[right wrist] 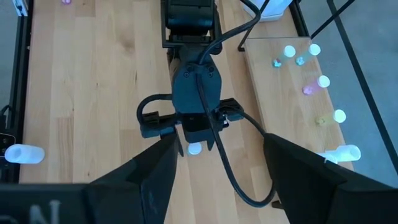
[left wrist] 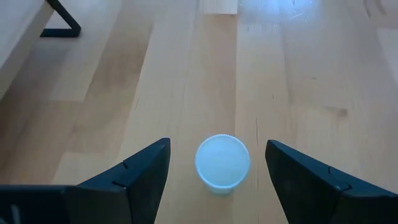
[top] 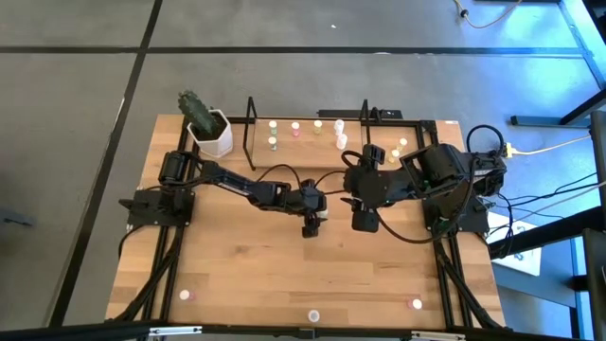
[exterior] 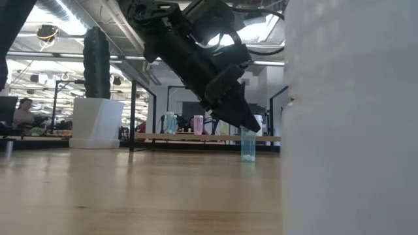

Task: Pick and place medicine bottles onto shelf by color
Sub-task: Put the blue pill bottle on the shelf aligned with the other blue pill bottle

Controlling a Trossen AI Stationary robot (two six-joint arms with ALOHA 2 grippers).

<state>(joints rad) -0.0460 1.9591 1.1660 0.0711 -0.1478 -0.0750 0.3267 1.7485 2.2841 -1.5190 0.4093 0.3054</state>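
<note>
Bottle [left wrist: 222, 161] with a pale top stands upright on the wooden table [left wrist: 124, 93], low centre of my left wrist frame, right between my spread fingers, untouched. My left gripper [top: 311, 225] sits mid-table from above, jaws wide, empty. Right gripper [top: 365, 222] hovers just beside it, open, empty. Shelf [top: 308, 133] at upper centre holds other bottles.

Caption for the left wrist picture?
Open left tool straddling a pale-topped medicine bottle standing on the wooden table.

No readable text or labels, as far as visible
</note>
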